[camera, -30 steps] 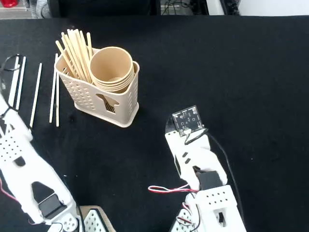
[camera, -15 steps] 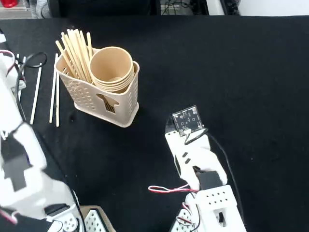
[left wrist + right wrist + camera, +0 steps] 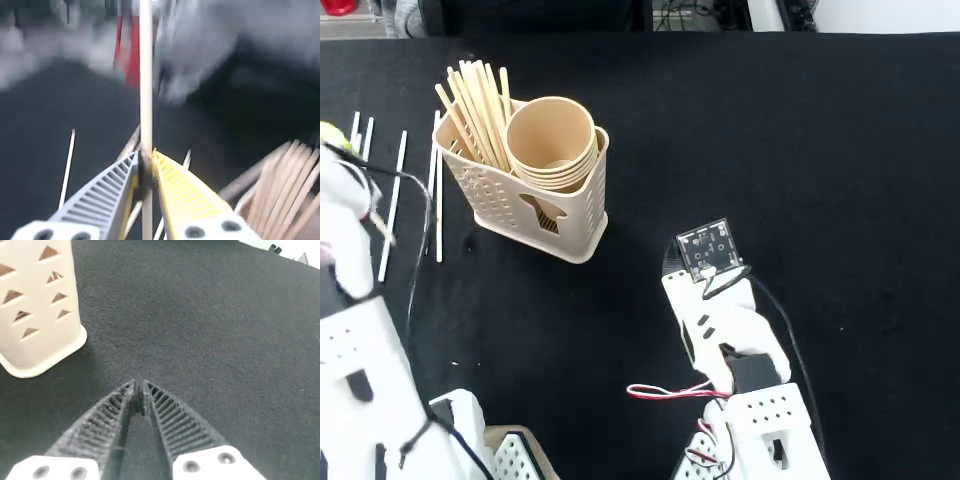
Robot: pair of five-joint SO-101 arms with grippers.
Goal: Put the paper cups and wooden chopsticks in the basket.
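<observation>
We see the left gripper point(image 3: 145, 172) has lifted — it clamps one chopstick point(image 3: 145, 75), held upright, with the basket point(image 3: 570, 220) to its right.

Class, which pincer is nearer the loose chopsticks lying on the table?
Left. The left pincer hovers over the loose chopsticks, gripping one; the right pincer sits past the basket.

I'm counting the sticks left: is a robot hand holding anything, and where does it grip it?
The left gripper pinches one chopstick partway along its length. The right gripper is shut, holding nothing.
</observation>
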